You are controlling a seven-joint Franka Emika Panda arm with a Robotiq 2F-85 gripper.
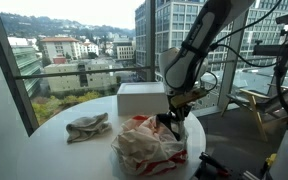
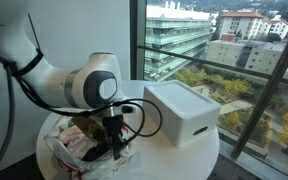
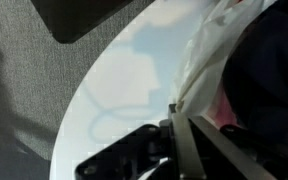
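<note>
Plastic bag (image 1: 144, 145), white with red print, lies crumpled on the round white table (image 1: 54, 150), near its middle in an exterior view. To the left of it lies a small grey cloth (image 1: 89, 127), apart from the bag. Behind the bag stands a white box (image 1: 142, 98). At the right side of the bag the gripper (image 1: 172, 122) points straight down, its tips at the bag's edge (the wrist view shows them). The arm (image 1: 199, 45) rises from it and bends away to the upper right. In the wrist view one finger (image 3: 189, 140) lies against the bag's edge. The jaws are shut, and they pinch the plastic.
</note>
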